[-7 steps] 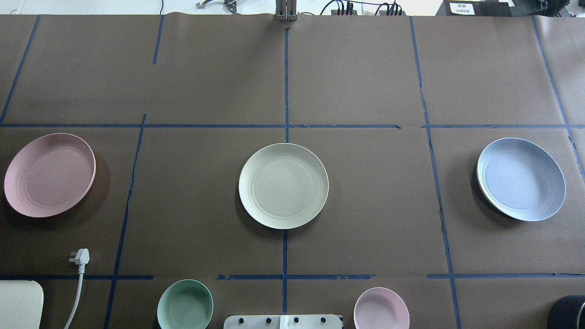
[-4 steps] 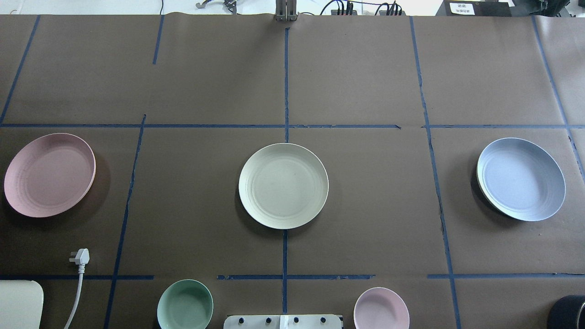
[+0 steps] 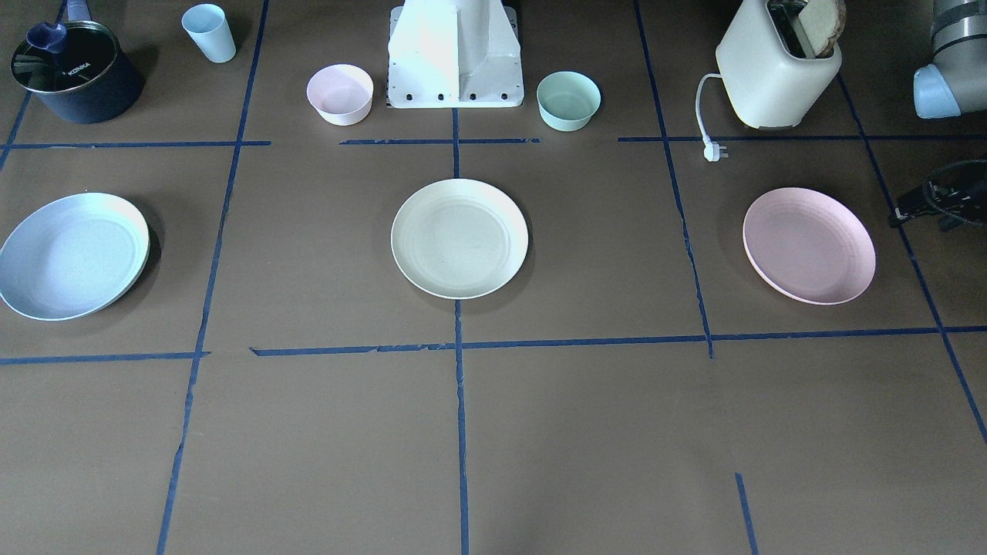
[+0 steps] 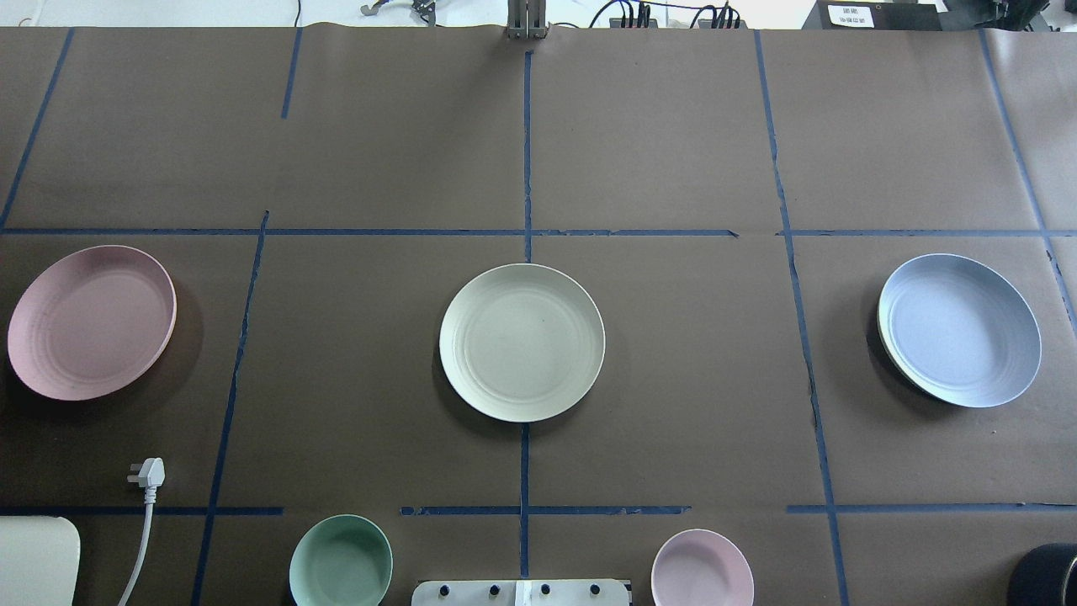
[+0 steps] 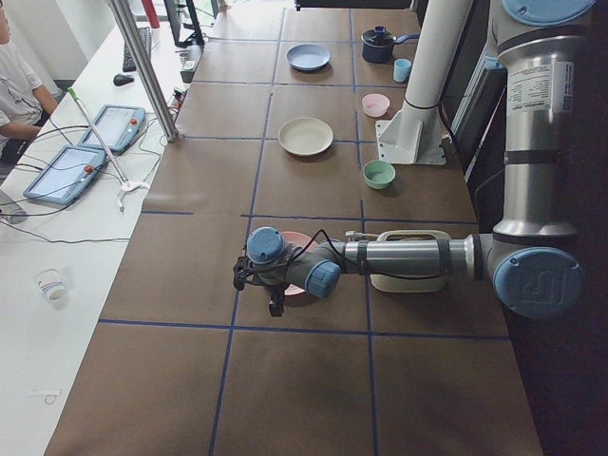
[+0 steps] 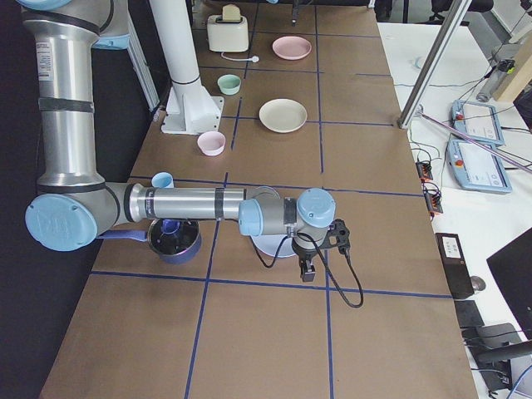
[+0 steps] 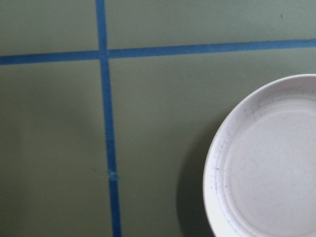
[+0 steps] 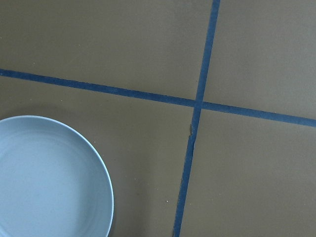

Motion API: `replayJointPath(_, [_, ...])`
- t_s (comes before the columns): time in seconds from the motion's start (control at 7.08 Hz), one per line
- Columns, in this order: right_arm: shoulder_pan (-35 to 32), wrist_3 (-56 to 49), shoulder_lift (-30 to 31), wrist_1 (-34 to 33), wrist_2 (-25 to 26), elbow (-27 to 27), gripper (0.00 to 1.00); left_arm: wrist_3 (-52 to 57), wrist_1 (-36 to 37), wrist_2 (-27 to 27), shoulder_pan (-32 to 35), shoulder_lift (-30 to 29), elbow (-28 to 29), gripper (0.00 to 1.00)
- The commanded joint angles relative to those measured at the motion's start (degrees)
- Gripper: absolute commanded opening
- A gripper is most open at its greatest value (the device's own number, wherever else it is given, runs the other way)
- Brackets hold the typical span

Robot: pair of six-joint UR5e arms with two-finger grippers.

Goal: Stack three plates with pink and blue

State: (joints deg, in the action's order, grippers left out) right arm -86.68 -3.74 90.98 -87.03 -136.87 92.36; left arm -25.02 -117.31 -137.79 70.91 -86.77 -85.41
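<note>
Three plates lie apart in a row on the brown table. The cream plate (image 4: pixel 522 342) is in the middle. The pale pink plate (image 4: pixel 91 322) is at the left and fills the left wrist view's lower right (image 7: pixel 266 163). The light blue plate (image 4: pixel 959 330) is at the right and shows in the right wrist view (image 8: pixel 44 177). My left gripper (image 5: pixel 275 304) hangs over the pink plate's outer side. My right gripper (image 6: pixel 306 273) hangs over the blue plate's outer side. Both are open. Neither touches a plate.
A mint green bowl (image 4: pixel 341 561) and a small pink bowl (image 4: pixel 702 568) flank the robot base (image 3: pixel 455 54). A toaster (image 3: pixel 777 65) with its loose plug (image 4: pixel 147 473) stands near the pink plate. A dark pot (image 3: pixel 73 71) and a blue cup (image 3: pixel 209 32) stand near the blue plate.
</note>
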Motion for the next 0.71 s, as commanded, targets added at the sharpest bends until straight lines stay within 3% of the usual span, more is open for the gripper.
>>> replayJointPath(0.0, [0.0, 0.2, 0.2, 0.5, -1.1, -0.1, 1.0, -6.4, -6.7, 0.3, -4.2, -2.5, 5.8, 1.0])
replayJointPath(0.14, [0.0, 0.2, 0.2, 0.5, -1.2, -0.1, 1.0, -6.4, -8.4, 0.2, -4.3, -3.3, 8.2, 0.93])
replayJointPath(0.28, [0.1, 0.3, 0.2, 0.5, -1.6, -0.1, 1.0, -6.5, -9.9, 0.0, -4.5, -3.6, 9.5, 0.71])
replayJointPath(0.57, [0.1, 0.2, 0.1, 0.5, -2.1, 0.0, 1.0, -6.5, -10.1, -0.1, -5.8, -4.4, 9.6, 0.03])
